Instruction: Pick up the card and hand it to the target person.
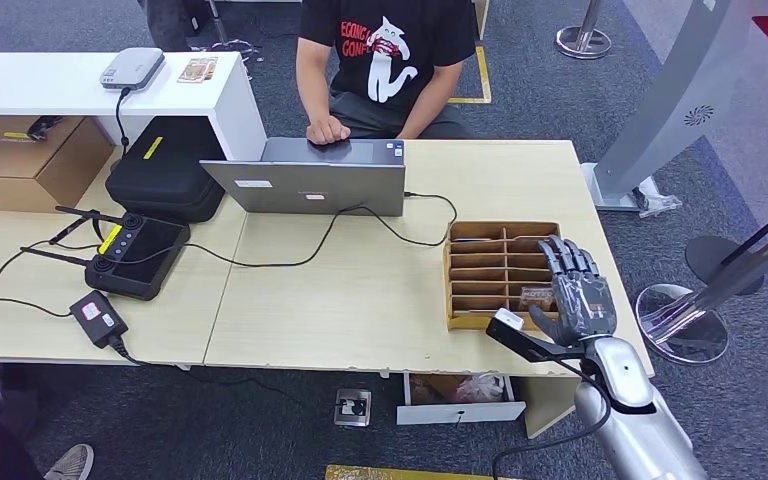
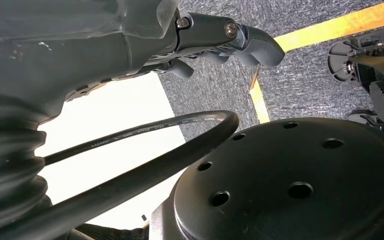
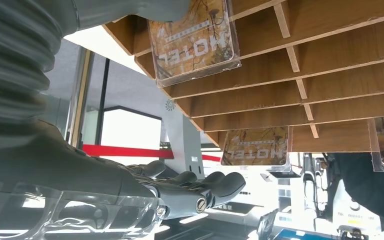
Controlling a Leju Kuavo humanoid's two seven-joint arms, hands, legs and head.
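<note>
A wooden divided box (image 1: 480,262) stands on the table's right part. A brown hotel card (image 1: 537,296) lies in one of its near right compartments. My right hand (image 1: 579,293) hovers over the box's right side, fingers stretched out and apart, holding nothing. In the right wrist view the fingers (image 3: 200,192) reach along past the wooden dividers (image 3: 300,70), with one card (image 3: 192,36) close by and another card (image 3: 256,146) further in. My left hand (image 2: 215,37) hangs beside my body above the carpet, loosely bent and empty. A person in a black T-shirt (image 1: 388,55) sits across the table.
An open grey laptop (image 1: 310,180) with a black cable stands mid-table in front of the person. A black controller (image 1: 135,255), a black case (image 1: 165,170) and a cardboard box (image 1: 30,160) sit at the left. A chrome stanchion base (image 1: 682,322) stands right of the table.
</note>
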